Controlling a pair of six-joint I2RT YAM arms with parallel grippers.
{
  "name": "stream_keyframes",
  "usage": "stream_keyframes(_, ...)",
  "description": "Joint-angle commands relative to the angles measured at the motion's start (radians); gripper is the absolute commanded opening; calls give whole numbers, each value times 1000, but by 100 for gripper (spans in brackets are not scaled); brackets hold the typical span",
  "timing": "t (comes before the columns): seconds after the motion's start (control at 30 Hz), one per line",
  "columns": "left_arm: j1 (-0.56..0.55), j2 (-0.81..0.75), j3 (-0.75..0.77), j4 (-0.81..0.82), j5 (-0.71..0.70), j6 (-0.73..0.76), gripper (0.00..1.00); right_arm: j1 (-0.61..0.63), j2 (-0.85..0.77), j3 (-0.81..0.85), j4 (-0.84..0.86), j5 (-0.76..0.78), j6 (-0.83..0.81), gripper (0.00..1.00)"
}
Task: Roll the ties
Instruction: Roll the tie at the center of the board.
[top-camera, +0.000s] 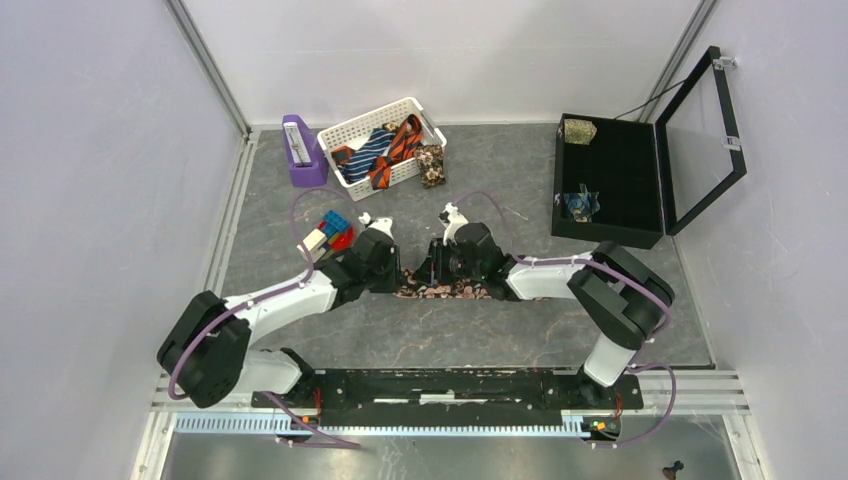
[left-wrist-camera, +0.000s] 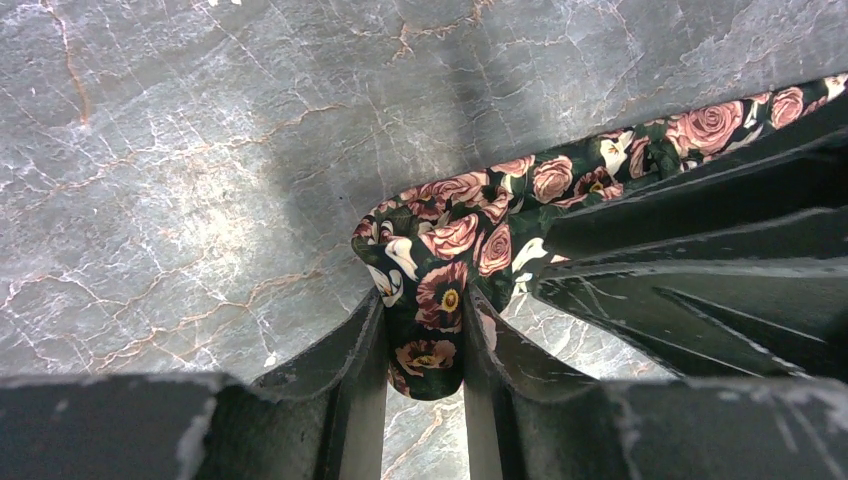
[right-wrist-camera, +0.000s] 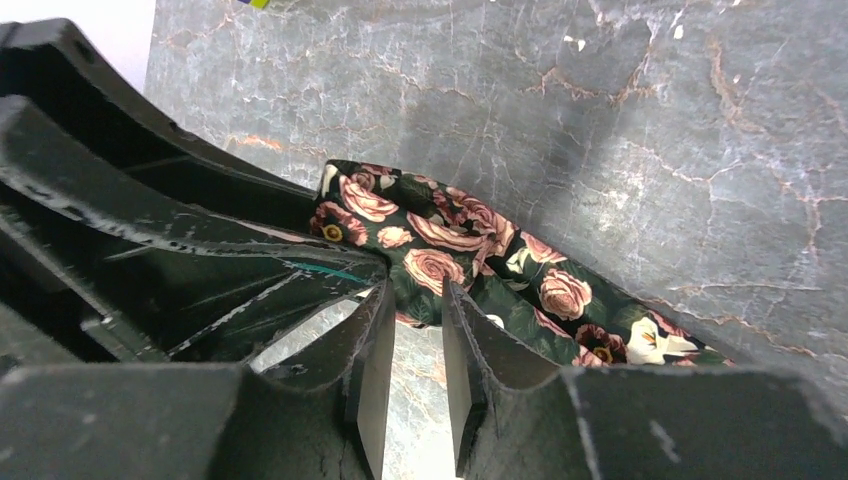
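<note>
From above, your two arms reach in low and meet nose to nose at mid-worktop (top-camera: 500, 330), a grey, marble-veined sheet. The left tool (top-camera: 392, 272) and right tool (top-camera: 437, 270) are nearly touching. The floral tie (top-camera: 440, 291) lies flat under them as a thin dark strip. More ties sit heaped in the white lattice basket (top-camera: 352, 128) at the back.

On the left wrist view, your left tool (left-wrist-camera: 425, 325) is clamped on the tie (left-wrist-camera: 450, 235). The soft dark-green cloth with pink roses and cream lilies is bunched into a rounded fold between the ribbed black fingers (left-wrist-camera: 350, 350) (the right tool's fingers crowd in from the right).

On the right wrist view, your right tool (right-wrist-camera: 415, 300) is closing in on the tie (right-wrist-camera: 470, 250) at a puckered fold. The rest of the fabric trails off flat along the stone to the lower right.
</note>
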Motion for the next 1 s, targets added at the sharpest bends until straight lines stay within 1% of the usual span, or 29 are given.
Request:
stream_keyframes(0.0,-30,21,61,-82,-102,47,3,11,45,21,85,-33,29,30)
stream_keyframes(0.3,-76,48,147,-171,-181,47,3,31,103,9,143,-49,63,26)
stream_keyframes(0.53,-110,70,205,-242,-225,58,3,45,164,63,160,-57,67,23)
stream_keyframes(0.77,-139,97,248,-304,-271,62,4,66,202,99,175,-62,76,22)
stream_keyframes(0.97,-160,137,282,-352,-317,55,5,65,201,84,173,-51,60,22)
